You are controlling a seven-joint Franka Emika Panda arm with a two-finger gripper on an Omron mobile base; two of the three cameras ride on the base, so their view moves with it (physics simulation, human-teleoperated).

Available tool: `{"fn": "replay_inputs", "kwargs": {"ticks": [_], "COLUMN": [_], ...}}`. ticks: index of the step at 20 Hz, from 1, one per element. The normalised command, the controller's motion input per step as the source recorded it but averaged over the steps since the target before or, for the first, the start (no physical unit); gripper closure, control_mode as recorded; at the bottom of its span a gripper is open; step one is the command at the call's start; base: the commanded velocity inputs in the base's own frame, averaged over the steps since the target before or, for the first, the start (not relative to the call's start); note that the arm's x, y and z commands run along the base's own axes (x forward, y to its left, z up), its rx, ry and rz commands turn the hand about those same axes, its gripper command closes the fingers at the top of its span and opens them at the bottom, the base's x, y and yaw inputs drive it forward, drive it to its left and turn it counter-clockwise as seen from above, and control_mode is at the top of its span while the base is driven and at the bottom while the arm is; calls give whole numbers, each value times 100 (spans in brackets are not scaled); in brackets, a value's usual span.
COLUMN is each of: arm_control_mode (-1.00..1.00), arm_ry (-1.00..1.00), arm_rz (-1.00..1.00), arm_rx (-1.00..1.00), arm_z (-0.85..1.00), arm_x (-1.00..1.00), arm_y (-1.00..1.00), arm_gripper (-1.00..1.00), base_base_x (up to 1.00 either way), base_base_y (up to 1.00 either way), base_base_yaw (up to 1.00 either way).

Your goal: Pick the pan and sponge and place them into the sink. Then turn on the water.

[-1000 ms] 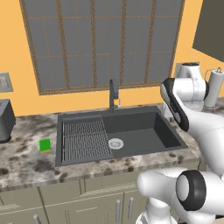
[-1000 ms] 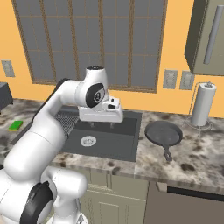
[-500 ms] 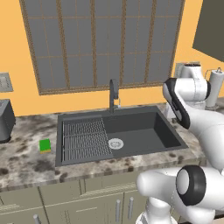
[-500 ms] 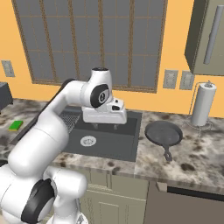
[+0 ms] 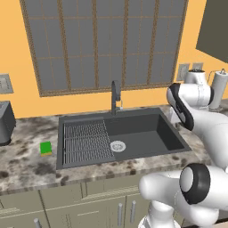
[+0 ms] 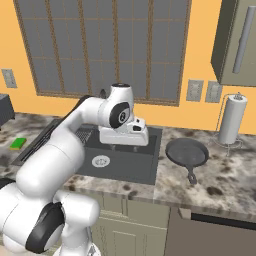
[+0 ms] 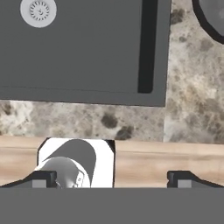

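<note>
Two loose items: the sponge (image 5: 45,148) and the pan (image 6: 187,152), one on each side of the sink (image 5: 147,116), both on the bench (image 5: 26,164).
Sponge: a small rectangular block, bright green on top over a yellow layer, lying flat on the speckled stone bench just beside the sink's left rim, at about 9 o'clock from the drain (image 5: 117,145) in the left base view.
Sink: a wide dark grey rectangular basin sunk into the bench, long axis left to right; smooth walls.
Sink contents: a ribbed grid rack (image 5: 87,142) over the left half and the round silvery drain near the middle; neither sponge nor pan in it.
Faucet (image 5: 115,97): slim, dark, upright at the back rim, at 12 o'clock from the drain.
Tool (image 7: 111,179): jaws spread fully apart and holding nothing; the two dark fingertips (image 7: 39,179) stand wide at the bottom of the hand view, above the sink's right front corner and the bench edge.
Pan: round, shallow, dark grey with a low rim, flat on the bench just right of the sink, at 3 o'clock from the drain in the right base view; its short handle points toward the front edge, at about 5 o'clock.
Paper towel roll (image 6: 232,120): white cylinder upright on a wire holder, behind the pan at about 2 o'clock.
</note>
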Motion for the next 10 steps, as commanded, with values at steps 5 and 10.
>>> {"fn": "replay_inputs", "kwargs": {"ticks": [5, 10], "arm_control_mode": [-100, -100], "arm_ry": [0, 1], "arm_rz": [0, 0], "arm_rx": [2, 2], "arm_z": [-20, -7], "arm_x": [12, 9], "arm_y": [-10, -15], "arm_gripper": [-100, -100], "base_base_x": [0, 0], "base_base_y": [0, 0], "base_base_yaw": [0, 0]}}
